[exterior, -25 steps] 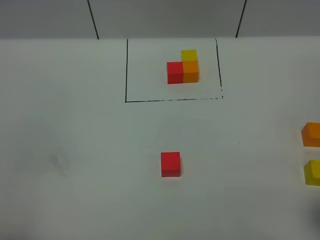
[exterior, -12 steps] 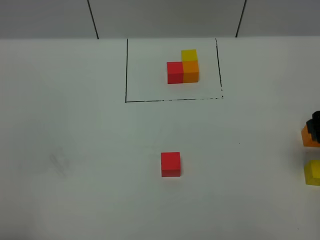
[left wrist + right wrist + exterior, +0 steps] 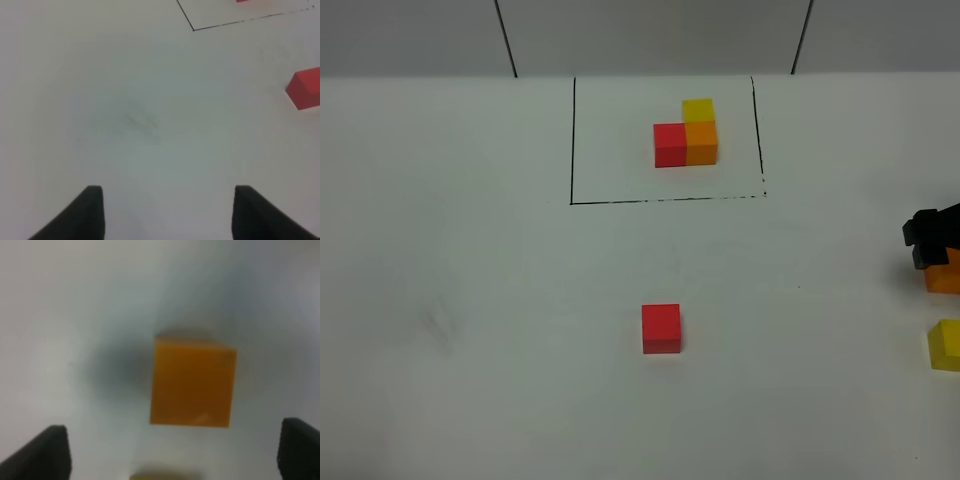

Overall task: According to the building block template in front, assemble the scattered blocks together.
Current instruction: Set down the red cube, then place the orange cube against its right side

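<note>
While the right tool (image 3: 175,449) hangs low over the orange cube (image 3: 193,385) at the worktop's (image 3: 470,300) right edge, its dark, blunt fingers (image 3: 50,452) stand wide apart, and the cube lies untouched just ahead of the gap. This cube is plain, matte and sharp-edged. The yellow cube (image 3: 947,344) sits near it, closer to the front, and the red cube (image 3: 661,328) is well apart at the middle. Farther back, the template (image 3: 685,132), an L of three like cubes, stands inside a thin black drawn rectangle (image 3: 572,140). The left tool (image 3: 167,210) tilts down toward the smooth, pale worktop, fingers wide, gripping nothing.
</note>
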`<state>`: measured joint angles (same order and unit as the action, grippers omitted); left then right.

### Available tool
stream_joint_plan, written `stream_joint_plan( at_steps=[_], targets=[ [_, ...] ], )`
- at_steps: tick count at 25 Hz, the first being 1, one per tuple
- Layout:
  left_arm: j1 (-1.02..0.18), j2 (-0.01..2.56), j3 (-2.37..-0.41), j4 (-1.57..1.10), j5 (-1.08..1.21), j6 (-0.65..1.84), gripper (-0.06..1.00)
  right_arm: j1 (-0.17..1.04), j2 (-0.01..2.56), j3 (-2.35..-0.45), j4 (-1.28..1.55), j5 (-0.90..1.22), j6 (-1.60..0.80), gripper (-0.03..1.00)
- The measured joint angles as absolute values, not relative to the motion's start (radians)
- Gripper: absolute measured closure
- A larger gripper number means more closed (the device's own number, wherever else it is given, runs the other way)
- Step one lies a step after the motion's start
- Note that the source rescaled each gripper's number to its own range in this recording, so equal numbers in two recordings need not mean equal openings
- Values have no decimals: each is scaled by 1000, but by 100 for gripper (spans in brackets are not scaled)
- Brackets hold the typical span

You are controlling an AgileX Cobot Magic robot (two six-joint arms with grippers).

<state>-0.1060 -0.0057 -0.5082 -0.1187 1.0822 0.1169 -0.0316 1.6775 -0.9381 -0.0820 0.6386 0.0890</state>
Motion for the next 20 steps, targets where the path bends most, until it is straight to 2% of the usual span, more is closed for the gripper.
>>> stream_joint_plan(
  at_steps=[20],
  targets=[
    [-106, -6, -508, -119, 1082, 117, 70, -67, 1822, -947, -103, 557, 88, 27]
  ],
)
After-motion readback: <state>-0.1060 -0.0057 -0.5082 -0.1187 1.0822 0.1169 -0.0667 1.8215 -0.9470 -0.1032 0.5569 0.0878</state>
